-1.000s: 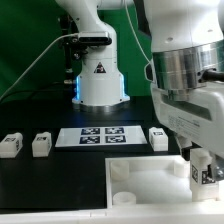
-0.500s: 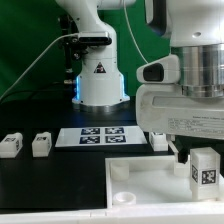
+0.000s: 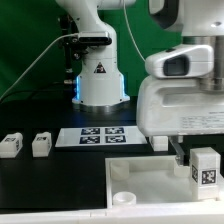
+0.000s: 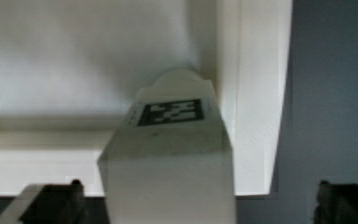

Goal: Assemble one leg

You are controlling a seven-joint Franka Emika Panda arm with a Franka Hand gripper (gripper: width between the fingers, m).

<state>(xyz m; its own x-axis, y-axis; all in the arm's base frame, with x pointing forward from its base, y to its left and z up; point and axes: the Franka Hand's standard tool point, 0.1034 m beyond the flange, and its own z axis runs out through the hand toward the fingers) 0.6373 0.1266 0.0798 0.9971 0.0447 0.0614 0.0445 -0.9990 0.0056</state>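
Observation:
The leg (image 3: 204, 168), a small white block with its tag facing the camera, stands upright at the right end of the large white panel (image 3: 140, 178). My gripper (image 3: 196, 160) is over it, with one dark finger (image 3: 183, 155) beside it. In the wrist view the leg (image 4: 163, 150) runs up between my two fingers (image 4: 51, 205), which stand apart from it with bright gaps on both sides. The gripper (image 4: 194, 205) is open around the leg. The panel's raised rim (image 4: 256, 110) lies just beside the leg.
Two more legs (image 3: 10, 145) (image 3: 41, 144) lie at the exterior view's left and a third (image 3: 158, 138) sits behind the panel. The marker board (image 3: 97, 136) lies in the middle, in front of the robot base (image 3: 100, 80).
My wrist and hand have turned over the right end of the panel. More of the leg and its tag shows now. The leg has stayed in about the same spot.

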